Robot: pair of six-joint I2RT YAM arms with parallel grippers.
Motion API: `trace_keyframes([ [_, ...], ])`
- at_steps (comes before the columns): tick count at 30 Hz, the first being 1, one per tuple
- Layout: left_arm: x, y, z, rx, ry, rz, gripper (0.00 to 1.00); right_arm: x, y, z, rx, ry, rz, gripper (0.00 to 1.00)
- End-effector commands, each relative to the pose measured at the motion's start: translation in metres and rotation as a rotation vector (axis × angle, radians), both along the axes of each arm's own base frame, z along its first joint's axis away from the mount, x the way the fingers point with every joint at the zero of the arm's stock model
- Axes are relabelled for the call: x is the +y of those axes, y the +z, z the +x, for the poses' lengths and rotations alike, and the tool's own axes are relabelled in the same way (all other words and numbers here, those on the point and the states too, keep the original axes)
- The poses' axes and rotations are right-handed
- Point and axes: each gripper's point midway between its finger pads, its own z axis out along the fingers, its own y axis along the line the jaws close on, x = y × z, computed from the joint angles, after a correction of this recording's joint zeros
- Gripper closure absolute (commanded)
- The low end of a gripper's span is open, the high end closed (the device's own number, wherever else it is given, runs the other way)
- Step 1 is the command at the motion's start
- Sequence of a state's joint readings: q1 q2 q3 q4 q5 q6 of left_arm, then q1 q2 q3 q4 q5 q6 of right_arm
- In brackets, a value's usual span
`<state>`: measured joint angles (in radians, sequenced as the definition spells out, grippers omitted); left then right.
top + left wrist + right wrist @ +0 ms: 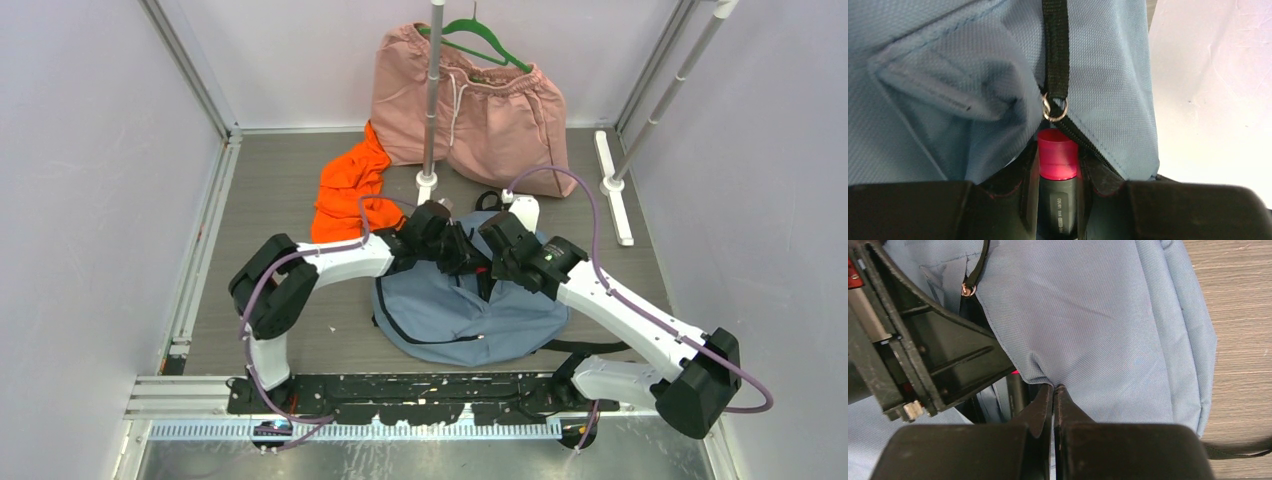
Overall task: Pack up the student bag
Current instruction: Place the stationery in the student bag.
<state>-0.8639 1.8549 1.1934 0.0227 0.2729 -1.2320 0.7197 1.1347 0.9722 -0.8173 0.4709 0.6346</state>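
The student bag [450, 315] is a grey-blue backpack lying flat on the table between both arms. My left gripper [1058, 167] is shut on a black marker with a red cap [1057, 160], whose cap points into the gap of the bag's open black zipper [1083, 142] just below the ring pull [1054, 111]. My right gripper [1054, 390] is shut on a fold of the bag's fabric [1088, 330] at the edge of that opening, holding it up. The left gripper's black body [933, 350] fills the left of the right wrist view, with the marker [1015, 390] partly hidden behind the fabric.
Pink drawstring shorts [480, 105] hang on a green hanger [480, 40] at the back. An orange garment [350, 190] lies back left. A rack pole on a white base [428, 180] stands behind the bag, and another pole base [612, 185] stands at the right.
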Motion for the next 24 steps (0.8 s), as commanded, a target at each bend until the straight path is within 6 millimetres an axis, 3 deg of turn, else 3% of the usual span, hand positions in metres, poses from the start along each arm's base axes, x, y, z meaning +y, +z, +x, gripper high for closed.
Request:
trace_keyframes([
  [1,-0.028,0.032,0.010,-0.062,-0.020,-0.132,0.89,-0.002,0.019,0.008,-0.079,-0.036,0.041,0.99],
  [2,-0.028,0.033,0.008,-0.066,-0.030,-0.135,0.74,-0.002,0.020,0.008,-0.080,-0.035,0.044,0.99],
  [4,-0.025,0.039,0.005,-0.096,-0.037,-0.130,0.58,-0.002,0.020,0.007,-0.079,-0.034,0.046,0.99],
  [7,-0.014,0.047,-0.002,-0.128,-0.052,-0.099,0.49,-0.002,0.019,0.007,-0.078,-0.032,0.045,0.99],
  [8,-0.009,0.047,-0.006,-0.126,-0.062,-0.083,0.37,-0.001,0.019,0.007,-0.077,-0.029,0.047,0.99],
  [9,-0.006,0.049,-0.011,-0.126,-0.073,-0.080,0.32,-0.001,0.018,0.007,-0.074,-0.027,0.045,0.99],
  [13,0.008,0.062,-0.033,-0.118,-0.137,-0.082,0.31,0.004,0.013,0.006,-0.056,-0.008,0.049,0.99],
  [17,0.028,0.081,-0.048,-0.176,-0.218,-0.040,0.43,0.012,-0.004,0.000,-0.017,0.034,0.080,0.99],
  [18,0.035,0.083,-0.046,-0.183,-0.208,-0.015,0.45,0.018,-0.011,-0.004,0.002,0.056,0.111,0.95],
  [21,0.055,0.086,-0.028,-0.190,-0.145,0.004,0.46,0.043,-0.028,-0.017,0.079,0.142,0.211,0.51],
  [22,0.060,0.086,-0.020,-0.179,-0.117,0.005,0.45,0.045,-0.027,-0.017,0.081,0.145,0.219,0.44],
  [24,0.067,0.083,-0.004,-0.170,-0.078,0.010,0.41,0.043,-0.016,-0.009,0.039,0.130,0.208,0.40],
])
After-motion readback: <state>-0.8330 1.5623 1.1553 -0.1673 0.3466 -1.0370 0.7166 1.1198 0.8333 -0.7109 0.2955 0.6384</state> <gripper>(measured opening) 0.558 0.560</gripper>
